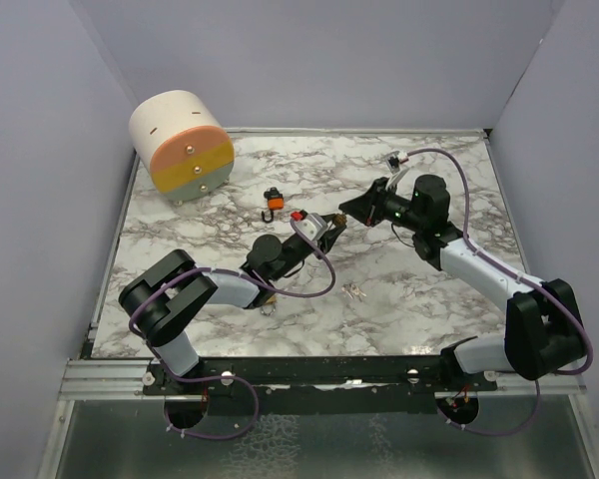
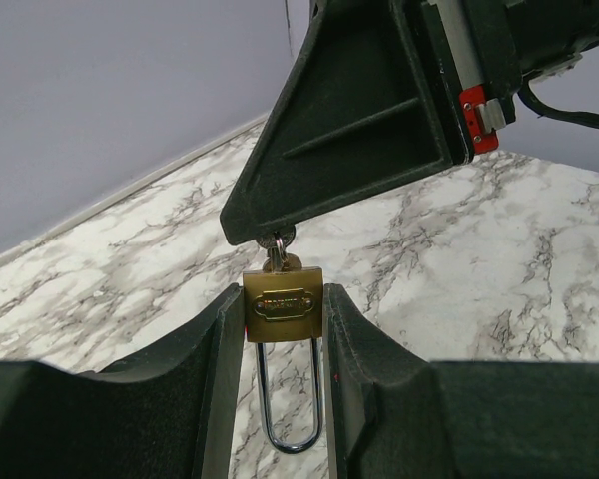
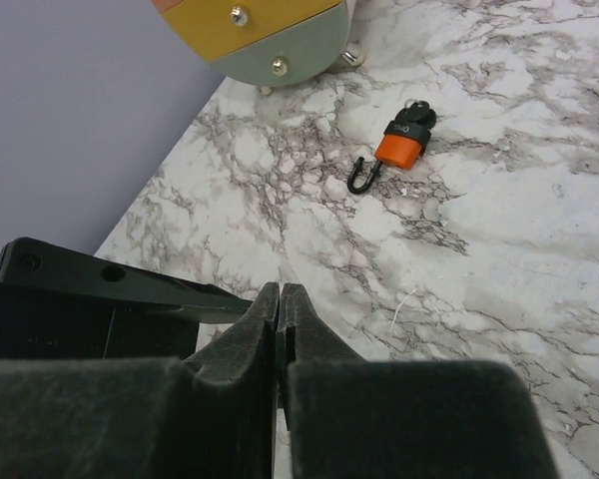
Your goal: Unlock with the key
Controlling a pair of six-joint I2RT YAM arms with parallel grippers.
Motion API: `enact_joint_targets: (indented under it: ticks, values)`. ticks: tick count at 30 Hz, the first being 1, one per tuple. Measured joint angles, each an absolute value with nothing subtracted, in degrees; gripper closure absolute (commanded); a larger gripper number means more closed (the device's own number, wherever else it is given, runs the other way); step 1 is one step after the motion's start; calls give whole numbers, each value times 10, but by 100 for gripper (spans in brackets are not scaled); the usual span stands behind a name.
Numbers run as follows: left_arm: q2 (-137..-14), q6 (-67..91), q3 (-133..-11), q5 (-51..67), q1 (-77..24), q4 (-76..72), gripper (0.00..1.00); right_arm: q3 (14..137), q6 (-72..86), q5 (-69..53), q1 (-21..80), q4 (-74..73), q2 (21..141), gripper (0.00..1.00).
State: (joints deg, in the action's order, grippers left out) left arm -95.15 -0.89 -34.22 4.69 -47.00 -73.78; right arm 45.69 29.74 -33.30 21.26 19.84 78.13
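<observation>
Key: one, seated in the keyway of one of the two brass padlocks, at its 12 o'clock end in your left wrist view. The shackle points to 6 o'clock. Your left gripper clamps the lock's body between both fingers, near the middle of the marble table. Your right gripper is pinched fully together on the key's head. One orange padlock lies at 10 o'clock from the held brass one. Two loose silver keys lie at 5 o'clock.
</observation>
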Motion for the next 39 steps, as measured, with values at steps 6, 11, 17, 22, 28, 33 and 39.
enact_joint_targets:
  ticks: [6, 11, 17, 22, 28, 33, 39]
  values:
    - [-952, -14, -362, 47, -470, -712, 100, 448, 299, -332, 209, 218, 781, 99]
    - [-952, -24, -373, 50, -470, -710, 100, 448, 299, -331, 206, 239, 781, 99]
    - [-952, -42, -380, 56, -470, -697, 100, 441, 292, -326, 205, 253, 782, 99]
    - [-952, -51, -380, 79, -465, -684, 100, 426, 275, -326, 205, 268, 784, 99]
    - [-952, -46, -376, 97, -459, -684, 100, 393, 271, -347, 202, 338, 788, 99]
    - [-952, -7, -376, 128, -442, -690, 100, 373, 271, -358, 200, 393, 791, 99]
    - [-954, 46, -376, 159, -422, -724, 100, 372, 270, -367, 200, 432, 792, 99]
